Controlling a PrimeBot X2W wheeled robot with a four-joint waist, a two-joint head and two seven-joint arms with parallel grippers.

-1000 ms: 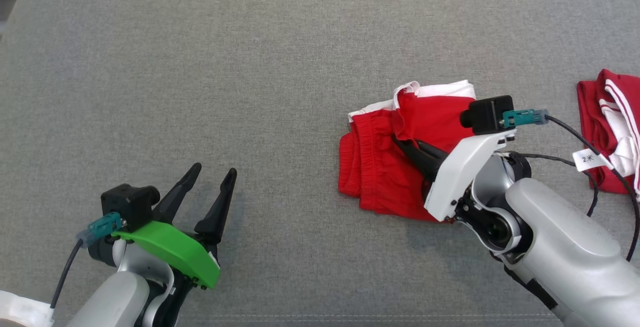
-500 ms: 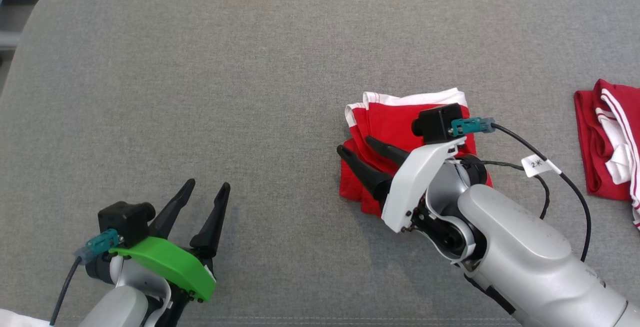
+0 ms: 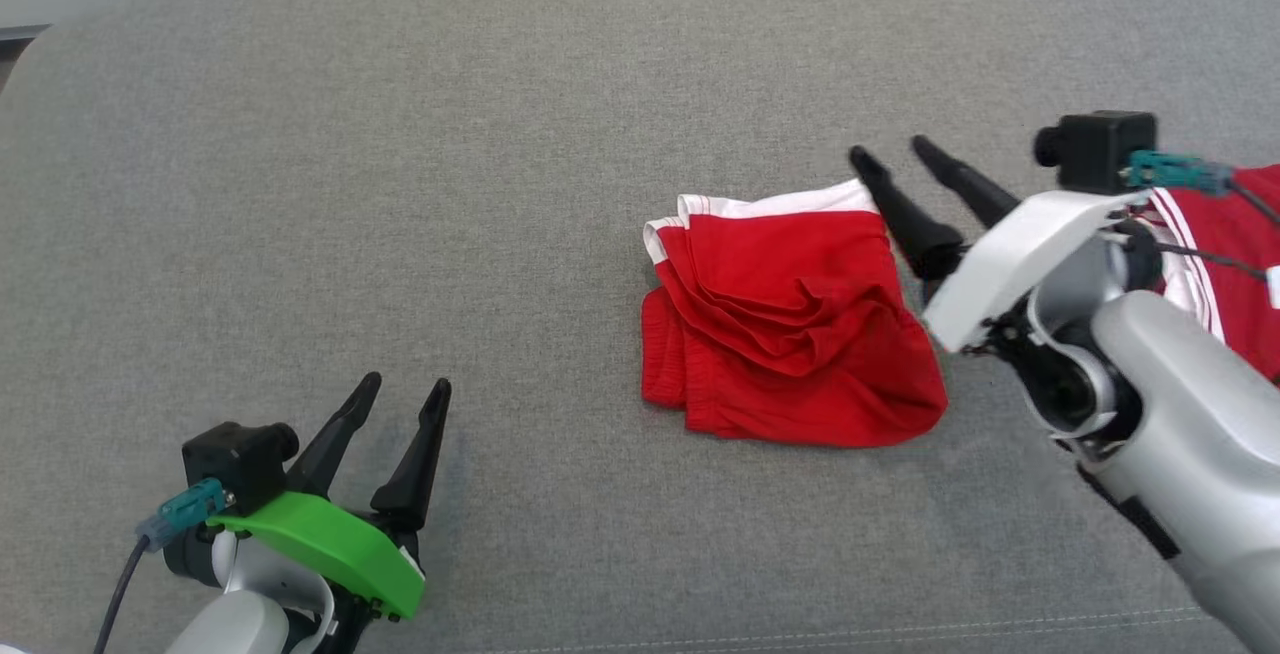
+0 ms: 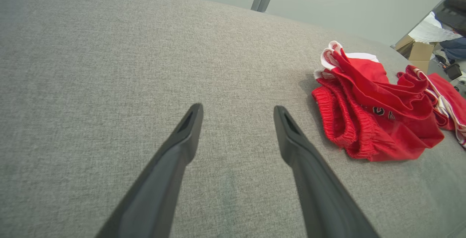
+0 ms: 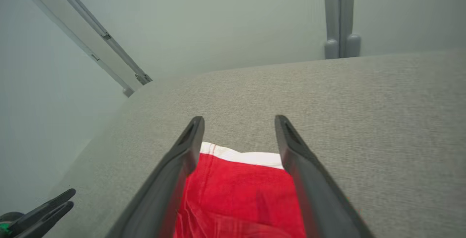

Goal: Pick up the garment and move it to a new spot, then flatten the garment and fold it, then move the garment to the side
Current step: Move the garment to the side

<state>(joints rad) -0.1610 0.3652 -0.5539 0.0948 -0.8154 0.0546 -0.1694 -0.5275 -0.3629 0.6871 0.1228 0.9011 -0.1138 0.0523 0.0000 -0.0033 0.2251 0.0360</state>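
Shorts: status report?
Left gripper open, empty. Right gripper open beside shorts, holding nothing. Shorts folded, rumpled, on grey surface. Second garment behind right arm.

light: bright, even | shadows: soft | wrist views: edge-warped

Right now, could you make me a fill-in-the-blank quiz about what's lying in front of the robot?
The folded shorts on the grey fabric surface are ____ with a white band.
The right hand stands ____, holding nothing.
The left hand wears a ____ cover.
Another red garment lies to the shorts' ____ in the head view.
Missing words: red; open; green; right.
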